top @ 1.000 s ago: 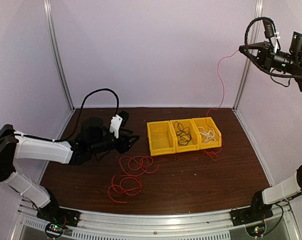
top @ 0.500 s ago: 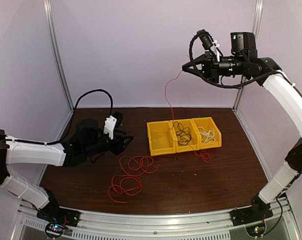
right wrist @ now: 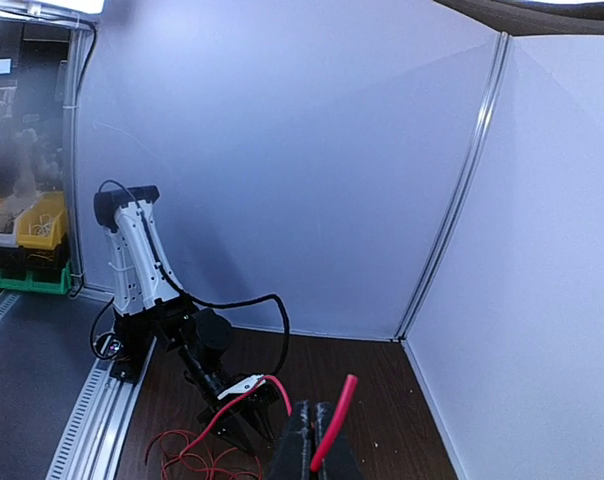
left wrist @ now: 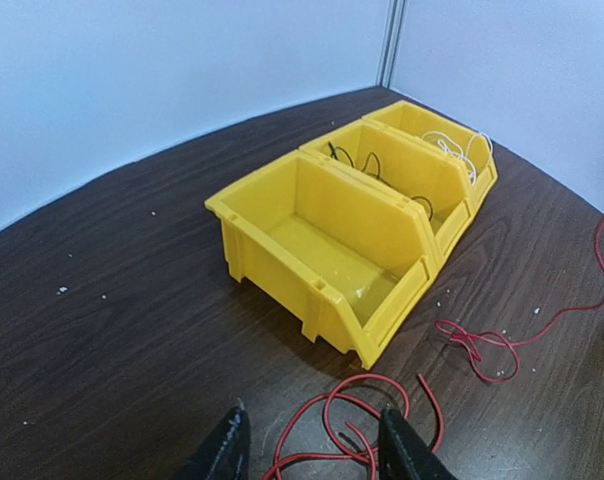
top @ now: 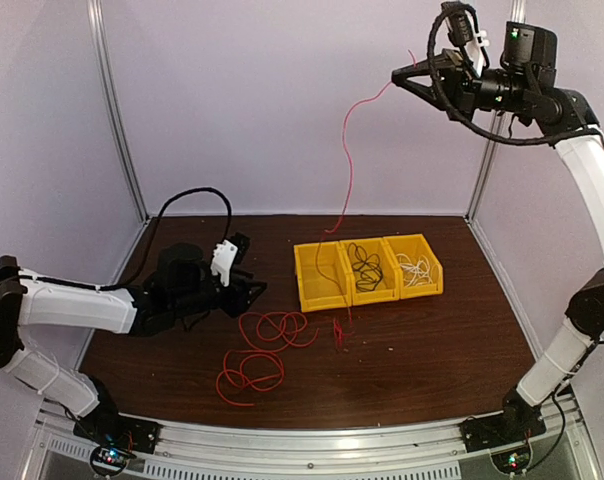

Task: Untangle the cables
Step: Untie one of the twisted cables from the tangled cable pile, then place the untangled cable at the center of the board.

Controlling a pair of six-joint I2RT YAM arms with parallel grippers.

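Note:
The red cable [top: 267,350] lies in loose loops on the table in front of the bins, and a separate red strand [top: 344,170] rises from a small tangle to my right gripper [top: 400,75]. That gripper is raised high at the back right and shut on that strand's end [right wrist: 332,420]. My left gripper [top: 254,288] is low over the table at the left, open and empty, its fingertips [left wrist: 392,445] either side of red loops [left wrist: 357,425]. The black cable [top: 365,265] lies in the middle bin. The white cable [top: 415,268] lies in the right bin.
Three yellow bins [top: 322,290] stand in a row at the table's middle; the left one [left wrist: 282,195] holds nothing. Grey walls and metal posts [top: 117,110] enclose the table. A small red tangle [left wrist: 477,340] lies just in front of the left and middle bins.
My right gripper has swung from the far right toward the middle, then up and back right, drawing the red strand leftward off the right bin. My left gripper has edged forward toward the loops.

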